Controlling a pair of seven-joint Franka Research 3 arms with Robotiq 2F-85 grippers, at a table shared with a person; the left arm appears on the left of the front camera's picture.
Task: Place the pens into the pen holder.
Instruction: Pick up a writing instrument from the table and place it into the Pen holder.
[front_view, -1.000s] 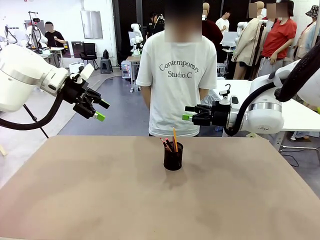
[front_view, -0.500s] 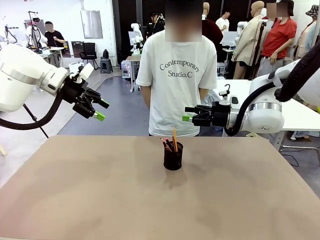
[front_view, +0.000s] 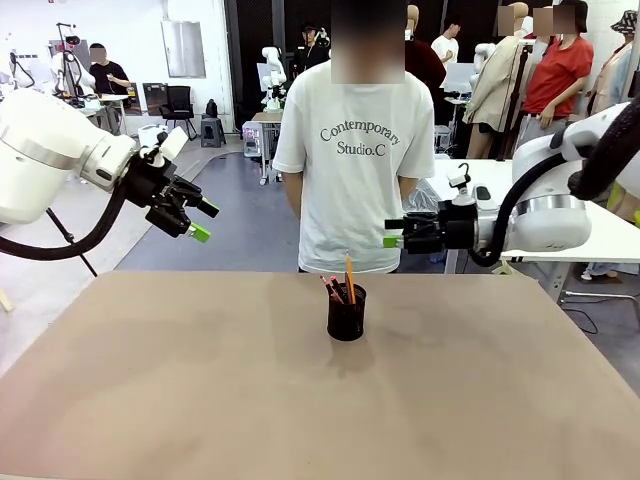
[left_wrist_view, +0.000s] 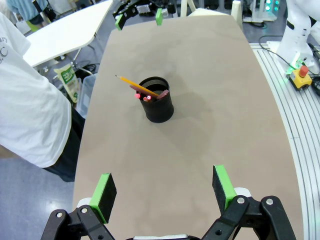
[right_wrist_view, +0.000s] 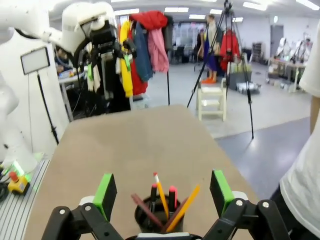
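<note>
Pens standing in the holder, both grippers empty.
The holder (front_view: 346, 312) sits mid-table toward the far edge, pens (front_view: 340, 285) inside. Left gripper (front_view: 202, 221) and right gripper (front_view: 391, 235) hover above, jaws spread.

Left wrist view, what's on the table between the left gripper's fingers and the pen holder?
Nothing: in the left wrist view the table is bare from the open left gripper up to the pen holder.
</note>
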